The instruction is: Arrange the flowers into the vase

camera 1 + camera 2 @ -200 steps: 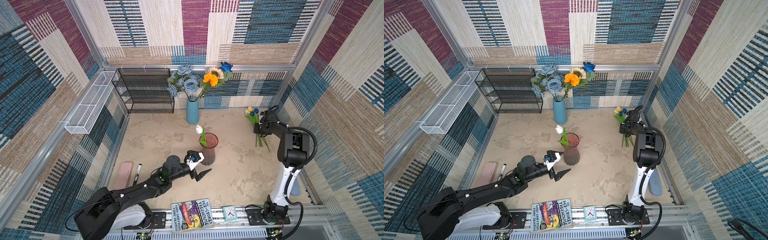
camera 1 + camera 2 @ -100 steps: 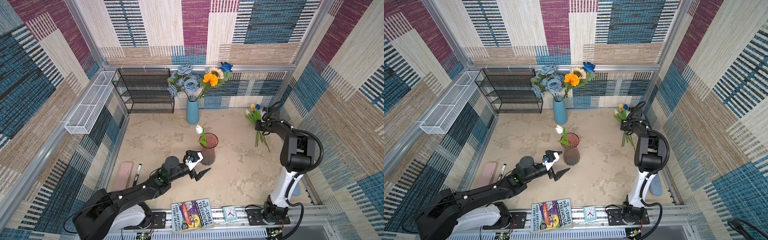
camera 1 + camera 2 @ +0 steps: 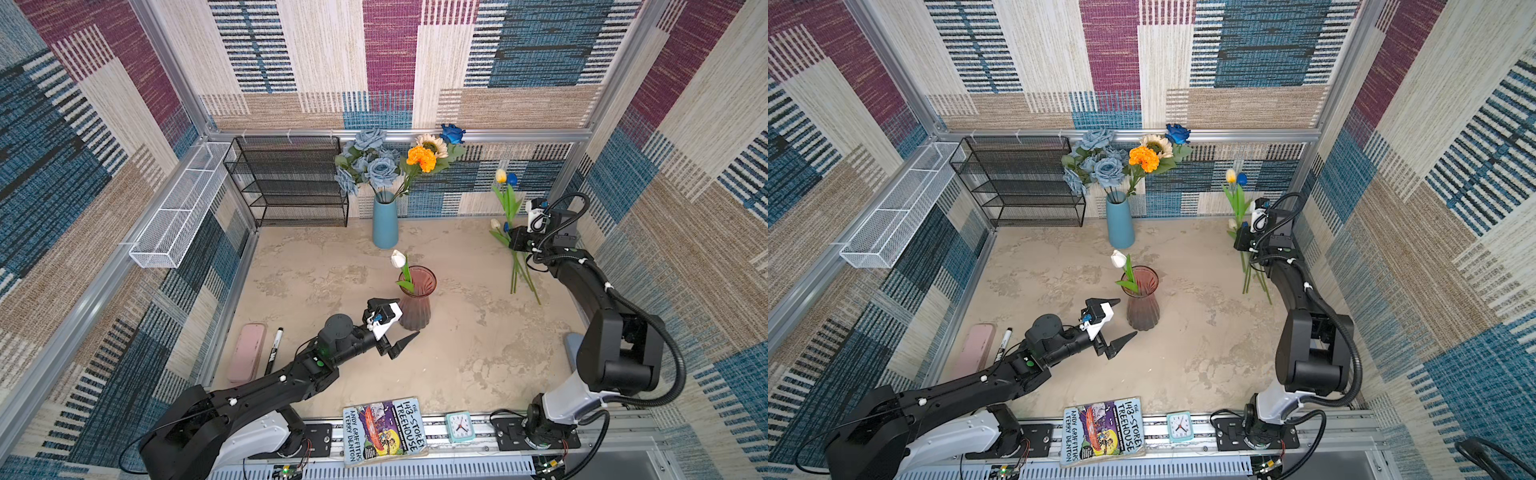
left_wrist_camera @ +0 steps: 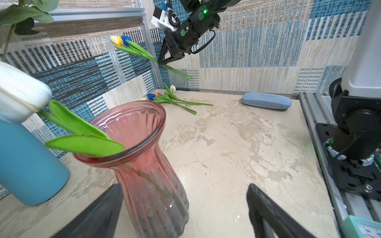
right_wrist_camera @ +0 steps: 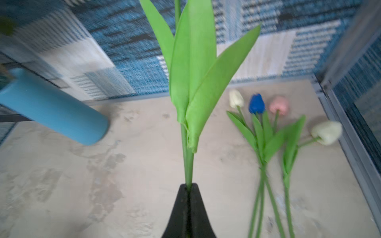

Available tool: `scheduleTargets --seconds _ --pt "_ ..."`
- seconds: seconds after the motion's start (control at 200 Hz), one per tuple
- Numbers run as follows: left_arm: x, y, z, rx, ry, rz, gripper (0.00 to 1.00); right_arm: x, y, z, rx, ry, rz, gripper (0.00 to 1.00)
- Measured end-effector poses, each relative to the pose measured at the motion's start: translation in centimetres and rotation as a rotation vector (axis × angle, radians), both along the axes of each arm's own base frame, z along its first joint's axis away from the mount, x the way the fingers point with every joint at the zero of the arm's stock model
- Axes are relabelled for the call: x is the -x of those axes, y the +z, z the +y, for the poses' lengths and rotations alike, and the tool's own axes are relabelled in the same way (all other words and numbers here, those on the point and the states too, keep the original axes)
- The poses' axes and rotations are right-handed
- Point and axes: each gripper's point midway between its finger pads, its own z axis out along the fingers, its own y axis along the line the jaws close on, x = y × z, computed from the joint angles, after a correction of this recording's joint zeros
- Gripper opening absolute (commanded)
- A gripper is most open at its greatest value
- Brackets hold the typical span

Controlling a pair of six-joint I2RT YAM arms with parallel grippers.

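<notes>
Around the middle of the beige desk, the left gripper stands spread wide and empty just beside the ribbed pink glass vase, which holds one white tulip. Near the right edge the right gripper pinches the thin green stems of a yellow-and-blue tulip pair, clear of the desk. More small tulips lie loose by the far right corner. They look light, bendy-stemmed, soft-leaved; the bare stem below the leaves seems the best hold. A nudge could tip the glass.
</notes>
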Motion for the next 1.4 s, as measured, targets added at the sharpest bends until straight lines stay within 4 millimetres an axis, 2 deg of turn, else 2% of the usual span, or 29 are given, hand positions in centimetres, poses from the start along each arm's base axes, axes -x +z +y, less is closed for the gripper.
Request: scheduleTargets --seconds 0.08,0.145,0.205,0.295,0.366,0.506,0.581,0.646,0.761,0.861,0.916,0.992,1.037,1.097,1.172,1.397 --pt "-0.1 0.5 0.2 0.008 0.009 -0.018 0.96 0.7 2.4 2.6 -0.025 0.075 -0.080 0.00" --pt "-0.2 0.8 0.4 0.011 0.022 -0.030 0.96 0.9 3.2 3.4 -0.041 0.094 -0.112 0.00" --pt "-0.2 1.0 0.4 0.014 0.023 -0.035 0.97 1.0 3.0 4.0 -0.059 0.100 -0.113 0.00" --pt "-0.2 1.1 0.4 0.014 0.026 -0.039 0.97 1.2 1.3 5.6 -0.088 0.120 -0.070 0.00" --pt "-0.2 1.1 0.5 0.015 0.027 -0.040 0.97 1.7 -1.5 6.6 -0.116 0.133 -0.006 0.00" --pt "-0.1 0.2 0.8 0.001 0.037 -0.027 0.97 3.2 -9.6 6.4 -0.157 0.068 0.190 0.00" --pt "-0.2 -0.4 0.9 -0.008 0.045 -0.019 0.97 4.2 -13.2 7.9 -0.171 0.081 0.285 0.01" --pt "-0.3 -0.8 0.8 -0.015 0.047 -0.013 0.97 5.0 -15.3 9.1 -0.181 0.096 0.343 0.04" --pt "-0.5 -1.1 0.7 -0.017 0.048 -0.011 0.97 5.8 -18.0 10.1 -0.211 0.094 0.419 0.19" --pt "-0.6 -1.3 0.5 -0.021 0.048 -0.007 0.97 5.5 -18.6 10.2 -0.213 0.078 0.428 0.17" --pt "-0.7 -1.4 0.5 -0.022 0.047 -0.006 0.97 5.2 -18.4 10.0 -0.212 0.066 0.418 0.20" --pt "-0.7 -1.4 0.5 -0.022 0.047 -0.006 0.97 4.5 -17.8 9.8 -0.206 0.049 0.395 0.16" --pt "-0.7 -1.4 0.5 -0.022 0.047 -0.006 0.97 4.1 -17.5 9.7 -0.202 0.043 0.383 0.20" --pt "-0.7 -1.4 0.5 -0.022 0.048 -0.006 0.97 3.8 -17.2 9.4 -0.194 0.030 0.372 0.31" --pt "-0.7 -1.4 0.5 -0.022 0.048 -0.006 0.97 3.2 -17.1 9.4 -0.186 0.027 0.366 0.31" --pt "-0.7 -1.6 0.4 -0.027 0.048 -0.002 0.97 3.1 -19.4 10.2 -0.158 0.031 0.419 0.29"
